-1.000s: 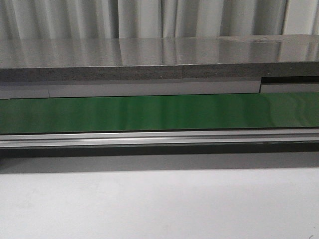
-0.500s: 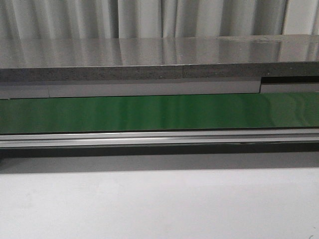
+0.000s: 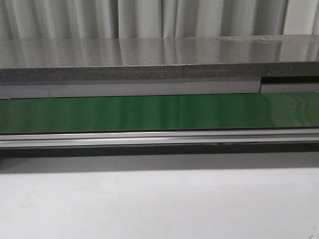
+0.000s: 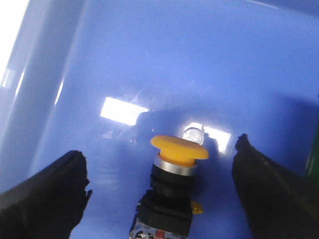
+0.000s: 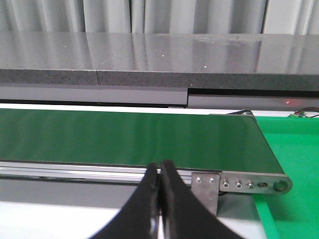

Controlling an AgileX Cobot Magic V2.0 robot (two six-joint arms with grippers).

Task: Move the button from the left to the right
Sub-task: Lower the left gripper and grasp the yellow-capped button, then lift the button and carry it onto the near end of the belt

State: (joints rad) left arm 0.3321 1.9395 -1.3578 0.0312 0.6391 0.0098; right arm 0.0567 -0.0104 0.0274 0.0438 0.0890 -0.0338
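Front view: the green belt (image 3: pixel 159 113) runs bare across the table (image 3: pixel 159 204), exactly as it did a second ago; no arm shows. Left wrist view: the left tool (image 4: pixel 159 189) gapes wide around the button (image 4: pixel 172 189) lying on its side in a blue bin (image 4: pixel 149 59); lower squarely, then close on its dark body. Right wrist view: the right tool (image 5: pixel 160 199) is pinched closed on nothing, the belt's end at four o'clock.
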